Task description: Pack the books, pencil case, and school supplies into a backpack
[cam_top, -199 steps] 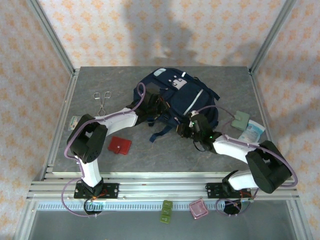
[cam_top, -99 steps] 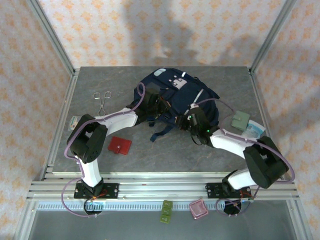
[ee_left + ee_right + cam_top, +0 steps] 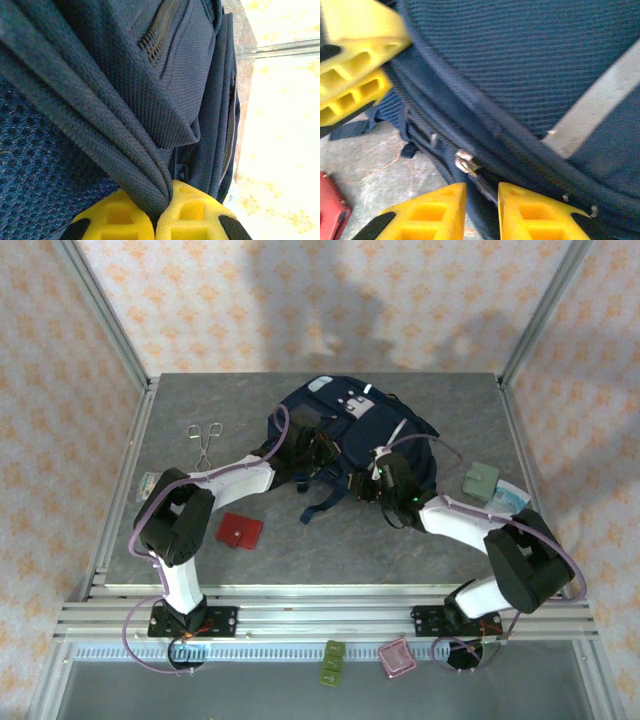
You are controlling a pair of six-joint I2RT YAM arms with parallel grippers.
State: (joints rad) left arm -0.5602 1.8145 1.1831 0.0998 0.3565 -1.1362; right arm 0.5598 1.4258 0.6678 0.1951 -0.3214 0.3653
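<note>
- the backpack (image 3: 350, 425) is navy-blue fabric with white-grey stripes and a grey front patch. it lies flat at the far middle of the tabletop (image 3: 330, 555), with its dark straps trailing toward the arms.
- the flat red square item (image 3: 240, 530) lies on the tabletop well apart from the backpack, just beside the left arm.
- since a second ago the right gripper (image 3: 379, 480) has moved only slightly at the pack's near edge. the left gripper (image 3: 318, 454) has stayed at the pack's left side.
- the left wrist view adds what the overhead view cannot: the left gripper (image 3: 156, 220) is pressed together on a fold of the backpack's navy fabric, with mesh weave beside the fold.
- the right wrist view shows the right gripper (image 3: 481, 207) with a narrow gap between its fingers, astride the zipper track just below a metal zipper pull (image 3: 465, 162). whether it grips anything cannot be told.
- that same view catches the left gripper's yellow fingers (image 3: 350, 65) at upper left and an edge of the flat red square item (image 3: 330, 215).
</note>
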